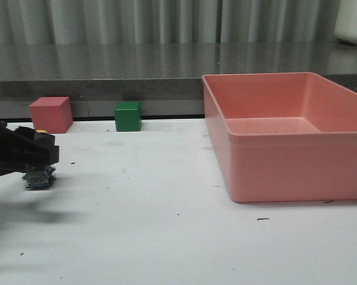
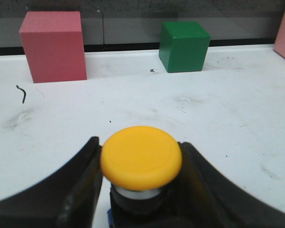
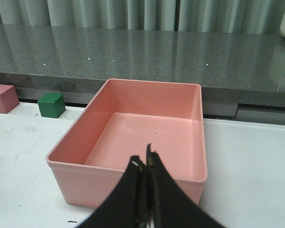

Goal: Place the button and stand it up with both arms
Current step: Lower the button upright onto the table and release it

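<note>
Over at the left edge of the white table point(image 1: 166, 225), the left gripper point(image 2: 141, 190) clamps the small push-button point(image 2: 141, 159) with its yellow mushroom cap, silver collar and black body.

Its bluish clear base block sits at or just above the tabletop, near the pink cube point(image 1: 50, 114) and well left of the green cube point(image 1: 128, 116) and the big salmon plastic bin point(image 1: 285, 133). My read is that the setting-down step is underway; next the jaws need to part gently so the button stands on its base. In front of the bin, the right gripper point(image 3: 146, 164) hangs with fingers pressed together, holding nothing. No brand, label or writing is readable anywhere.
</note>
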